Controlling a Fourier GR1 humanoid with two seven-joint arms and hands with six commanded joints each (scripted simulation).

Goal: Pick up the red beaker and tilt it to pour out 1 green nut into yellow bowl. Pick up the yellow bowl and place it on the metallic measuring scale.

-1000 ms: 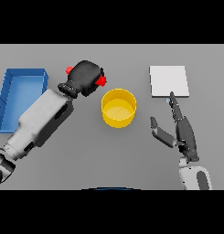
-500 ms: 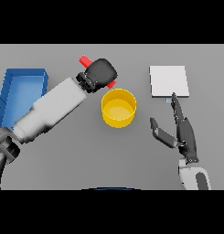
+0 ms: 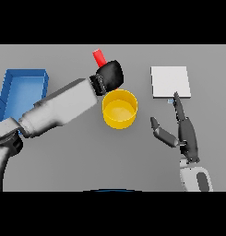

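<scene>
A blue tray (image 3: pixel 22 90) lies on the grey table (image 3: pixel 133 156), taken here as the landmark, at its left side and close to the far edge. The tray is a shallow rectangular bin with raised walls and an open top, its inside the same blue as its walls. Its long sides run from near to far, skewed a little so that the near end lies further left than the far end. Its near left corner is cut off by the picture's edge, and its right near part is hidden.
</scene>
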